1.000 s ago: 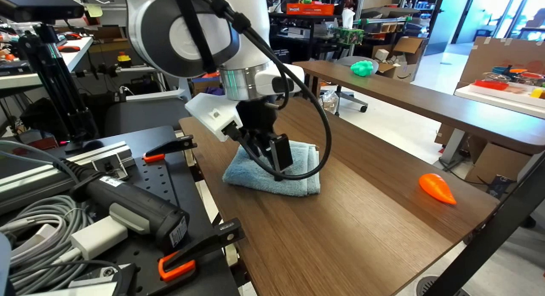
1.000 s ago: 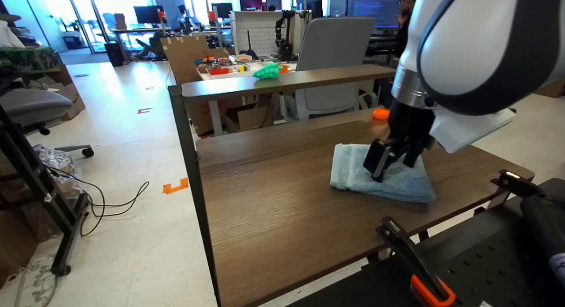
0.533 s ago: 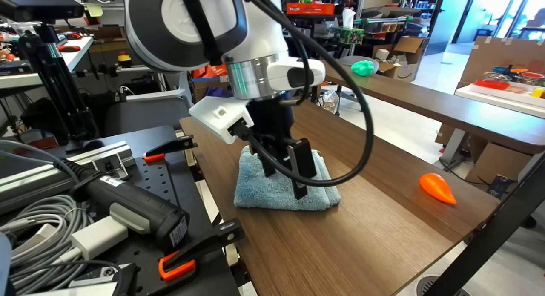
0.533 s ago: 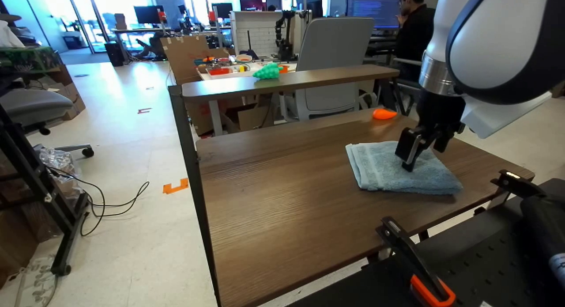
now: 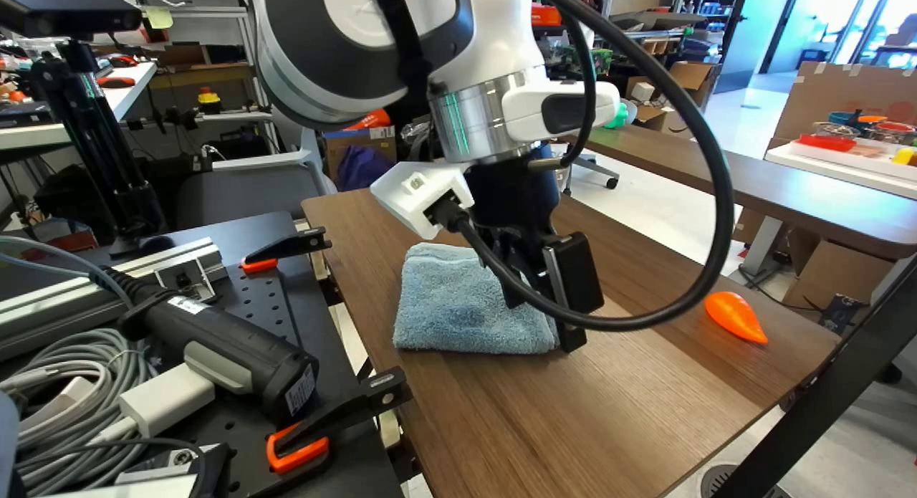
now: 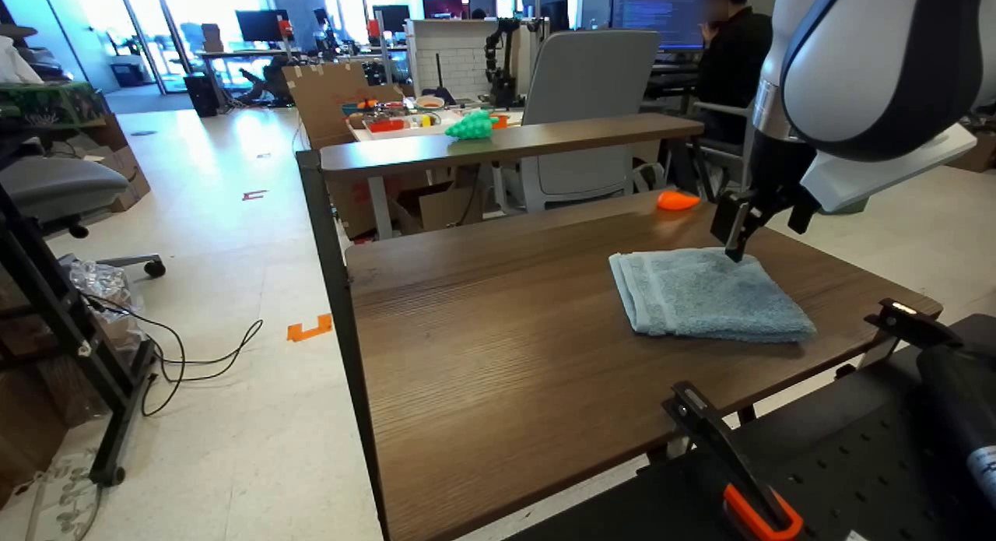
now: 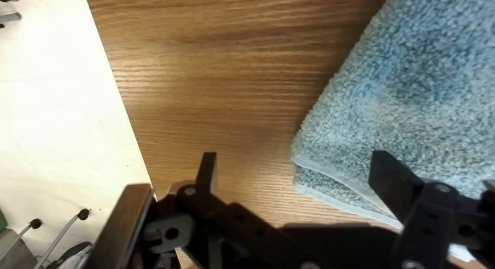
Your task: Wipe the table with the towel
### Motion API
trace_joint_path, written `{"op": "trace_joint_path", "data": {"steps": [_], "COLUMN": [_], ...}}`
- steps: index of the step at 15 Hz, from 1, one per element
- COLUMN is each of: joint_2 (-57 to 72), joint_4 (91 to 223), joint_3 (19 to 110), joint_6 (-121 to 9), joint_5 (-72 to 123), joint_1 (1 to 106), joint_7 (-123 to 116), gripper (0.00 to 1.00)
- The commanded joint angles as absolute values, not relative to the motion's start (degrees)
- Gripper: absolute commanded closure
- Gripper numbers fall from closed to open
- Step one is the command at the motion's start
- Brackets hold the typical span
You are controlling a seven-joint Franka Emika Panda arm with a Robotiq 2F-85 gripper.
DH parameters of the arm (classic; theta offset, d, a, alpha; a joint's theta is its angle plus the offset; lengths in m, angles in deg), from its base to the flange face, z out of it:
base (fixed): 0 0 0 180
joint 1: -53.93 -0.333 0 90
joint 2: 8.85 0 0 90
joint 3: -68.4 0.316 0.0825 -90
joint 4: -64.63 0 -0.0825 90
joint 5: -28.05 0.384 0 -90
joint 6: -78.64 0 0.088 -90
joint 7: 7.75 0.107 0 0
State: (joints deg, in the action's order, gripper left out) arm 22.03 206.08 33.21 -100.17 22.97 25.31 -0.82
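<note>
Gripper (image 7: 294, 156): jaws spread wide, empty.
Folded towel (image 6: 712, 300): best pinched through every layer.
Table (image 6: 498, 385): likely wants flat, steady strokes.

The worktop (image 6: 498, 346) is brown with streaky wood grain; the towel (image 6: 712, 296) is blue-grey, the hand (image 7: 294, 158) black

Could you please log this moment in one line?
towel: folded, on table | gripper: open, empty, by towel's edge | orange object: on table, untouched
</note>
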Motion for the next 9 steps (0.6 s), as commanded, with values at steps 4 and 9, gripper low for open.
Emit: {"op": "trace_joint_path", "data": {"steps": [4, 9], "joint_2": [15.24, 15.13], "joint_4": [209.84, 208.95], "joint_3": [41.33, 58.67], "joint_6": [-101.0, -99.18], "joint_5": [22.24, 25.19], "joint_1": [30.93, 42.71], "joint_7": [-3.79, -3.36], "gripper": [0.0, 0.0]}}
